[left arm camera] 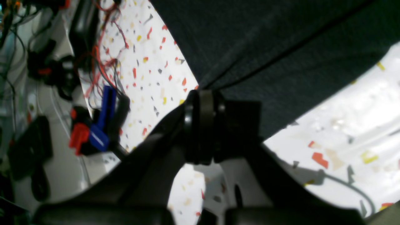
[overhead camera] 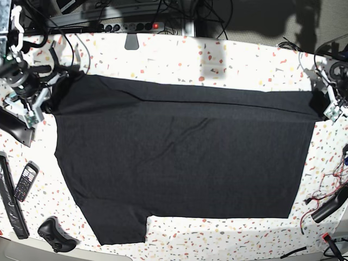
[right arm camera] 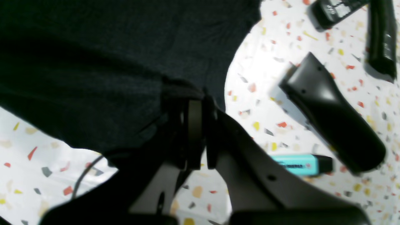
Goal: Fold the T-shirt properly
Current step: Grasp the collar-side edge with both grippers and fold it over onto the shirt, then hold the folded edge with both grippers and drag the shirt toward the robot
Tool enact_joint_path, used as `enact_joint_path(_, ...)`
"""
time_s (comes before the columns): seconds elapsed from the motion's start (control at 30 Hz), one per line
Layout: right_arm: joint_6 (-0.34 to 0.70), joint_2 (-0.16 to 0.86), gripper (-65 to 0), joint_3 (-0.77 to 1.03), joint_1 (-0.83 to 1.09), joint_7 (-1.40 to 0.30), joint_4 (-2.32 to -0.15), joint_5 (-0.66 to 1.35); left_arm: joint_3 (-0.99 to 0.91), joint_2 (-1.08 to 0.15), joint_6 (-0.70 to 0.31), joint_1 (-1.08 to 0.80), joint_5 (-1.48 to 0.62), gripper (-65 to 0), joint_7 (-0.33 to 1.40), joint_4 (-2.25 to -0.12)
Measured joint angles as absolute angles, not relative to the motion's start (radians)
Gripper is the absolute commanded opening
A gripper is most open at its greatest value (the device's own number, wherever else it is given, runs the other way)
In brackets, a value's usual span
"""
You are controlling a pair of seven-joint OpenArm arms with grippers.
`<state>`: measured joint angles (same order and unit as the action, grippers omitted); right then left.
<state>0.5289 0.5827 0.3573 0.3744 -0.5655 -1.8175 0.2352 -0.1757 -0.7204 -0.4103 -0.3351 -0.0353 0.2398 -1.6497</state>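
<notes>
Both end effectors pinch the spread T-shirt (overhead camera: 185,157) edges.

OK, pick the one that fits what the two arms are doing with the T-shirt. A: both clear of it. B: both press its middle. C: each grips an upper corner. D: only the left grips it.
C: the left gripper and the right gripper are each shut on a far corner of the T-shirt, which is stretched between them.
</notes>
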Motion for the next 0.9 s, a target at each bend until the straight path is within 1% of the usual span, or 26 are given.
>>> enact_joint_path(0.23,0.529,0.582,-65.0,0.311,0.303,-0.569,-1.72,0.235,-0.127,-0.661,-0.439,-0.231,-0.031,-65.0,0.231,-1.501)
enact_joint_path(0.53,0.529,0.582,-65.0,0.311,0.294,-0.581,-1.665,0.234,0.064,-0.66,-0.448,-0.096,0.002,-65.0,0.231,-1.362)
enact_joint_path(0.7,0.529,0.582,-65.0,0.311,0.293,-0.604,-1.665,0.234,0.084,-0.661,-0.446,-0.058,0.004,-65.0,0.231,-1.339)
enact_joint_path(0.73,0.529,0.582,-60.8,0.311,0.293,-0.622,-1.665,0.234,0.084,-0.662,-0.445,-0.057,0.003,-61.6,0.231,-1.339)
enact_joint_path(0.8,0.529,0.584,-49.3,0.311,0.294,-0.648,-1.665,0.233,0.084,-0.663,-0.445,-0.058,0.003,-46.7,0.231,-1.339)
enact_joint_path(0.83,0.529,0.588,-45.4,0.311,0.294,-0.658,-1.665,0.234,0.084,-0.663,-0.446,-0.058,0.004,-42.0,0.233,-1.338)
enact_joint_path(0.87,0.529,0.593,-43.7,0.311,0.294,-0.664,-1.665,0.234,0.084,-0.663,-0.446,-0.058,0.004,-41.3,0.239,-1.338)
enact_joint_path(0.9,0.528,0.596,-43.8,0.319,0.293,-0.666,-1.665,0.235,0.084,-0.663,-0.445,-0.058,0.003,-41.4,0.256,-1.34)
